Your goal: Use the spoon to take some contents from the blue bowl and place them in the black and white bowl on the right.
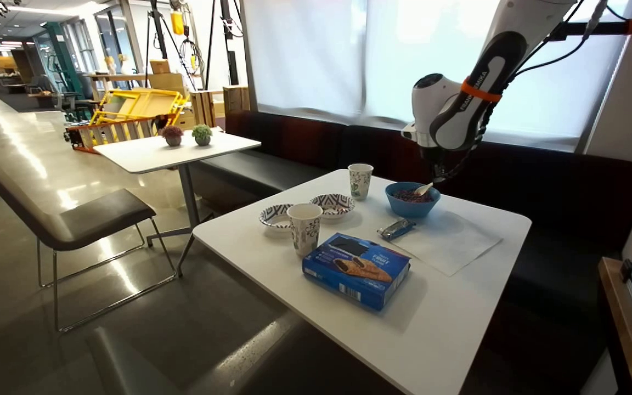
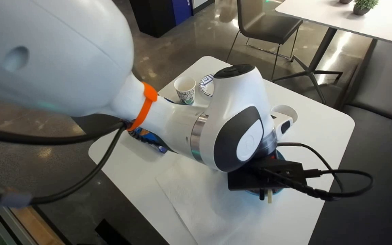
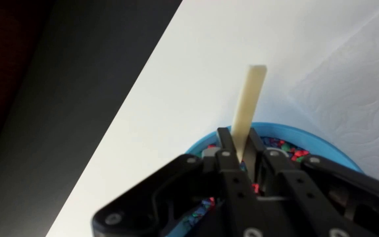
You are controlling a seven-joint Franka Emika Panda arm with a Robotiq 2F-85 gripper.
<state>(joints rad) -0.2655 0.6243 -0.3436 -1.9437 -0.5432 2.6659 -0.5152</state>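
Slanting up out of the wide, shallow, bright blue round bowl: the thin, pale spoon, scoop end inside the rim, handle tip reaching beyond it in the wrist view. Black two-fingered gripper over the bowl, jaws nearly together, only the handle's thickness between them, pinching that handle. Contents: small crumbly bits, red, green and blue close up. Whether the scoop touches them, cannot tell. White and black robot arm, orange band around it, hangs from above; in an exterior view it hides much of the bowl. Just beside the bowl, a flat white paper sheet; at its edge, a silver and blue foil-wrapped bar. Near these, two shallow black-and-white patterned paper bowls side by side, one holding pieces too small to name. Two patterned white paper cups upright, one near the blue bowl, one partly hiding a paper bowl. Near the latter, a flat rectangular blue cardboard box. All on a white round-cornered table beside a dark padded bench.
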